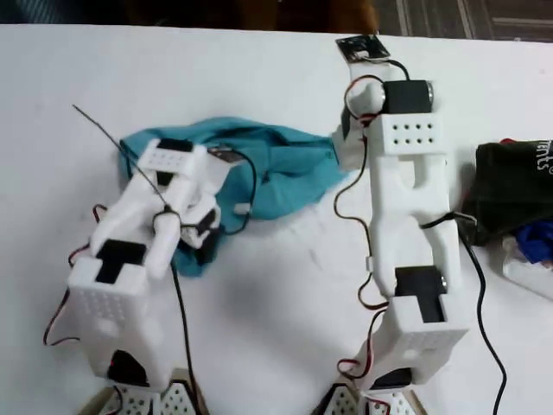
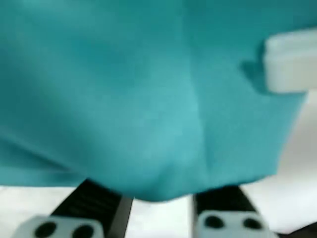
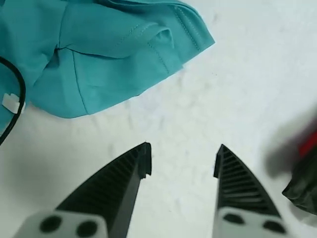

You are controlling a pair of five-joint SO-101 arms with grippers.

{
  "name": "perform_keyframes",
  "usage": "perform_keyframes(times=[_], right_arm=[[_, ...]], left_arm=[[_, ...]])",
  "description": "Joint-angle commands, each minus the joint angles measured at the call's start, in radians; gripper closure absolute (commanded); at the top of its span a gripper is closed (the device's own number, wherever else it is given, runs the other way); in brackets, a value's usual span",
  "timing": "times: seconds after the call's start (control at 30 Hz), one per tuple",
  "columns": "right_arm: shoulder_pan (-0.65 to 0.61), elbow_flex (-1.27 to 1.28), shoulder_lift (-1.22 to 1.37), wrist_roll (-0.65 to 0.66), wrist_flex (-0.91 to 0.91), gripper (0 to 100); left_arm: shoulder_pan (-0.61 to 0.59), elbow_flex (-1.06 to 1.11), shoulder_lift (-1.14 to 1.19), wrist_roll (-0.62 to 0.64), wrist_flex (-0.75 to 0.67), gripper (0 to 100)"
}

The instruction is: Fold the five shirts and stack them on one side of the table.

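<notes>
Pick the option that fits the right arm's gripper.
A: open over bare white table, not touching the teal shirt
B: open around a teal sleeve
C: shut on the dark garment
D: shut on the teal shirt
A: the right wrist view shows the right gripper with its fingers spread over the table, while the teal shirt lies apart from it, with nothing between the fingers.

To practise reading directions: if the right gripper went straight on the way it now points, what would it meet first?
Probably the bare table: the open right gripper points at white tabletop, with the edge of the teal shirt just beyond. Depth is unclear.
</notes>
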Motion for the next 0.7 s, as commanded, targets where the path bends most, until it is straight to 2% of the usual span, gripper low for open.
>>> perform_keyframes(times=[0.0, 0.1, 0.2, 0.37, 0.5, 0.67], right_arm=[[0.021, -0.003, -0.044, 0.009, 0.008, 78.6], [0.035, -0.003, -0.044, 0.009, -0.01, 78.6], [0.035, -0.003, -0.042, 0.009, -0.015, 78.6], [0.025, -0.003, -0.042, 0.008, -0.015, 78.6], [0.012, -0.003, -0.015, 0.008, -0.016, 78.6], [-0.062, -0.011, 0.11, 0.008, -0.015, 78.6]], left_arm=[[-0.014, -0.058, 0.0, 0.052, 0.006, 97], [-0.015, -0.079, -0.002, 0.052, 0.038, 97], [-0.041, -0.13, -0.003, 0.032, 0.137, 97], [-0.18, -0.262, -0.006, -0.129, 0.341, 97], [-0.354, -0.278, -0.104, -0.233, 0.353, 97], [-0.457, -0.176, -0.278, -0.359, 0.351, 97]])
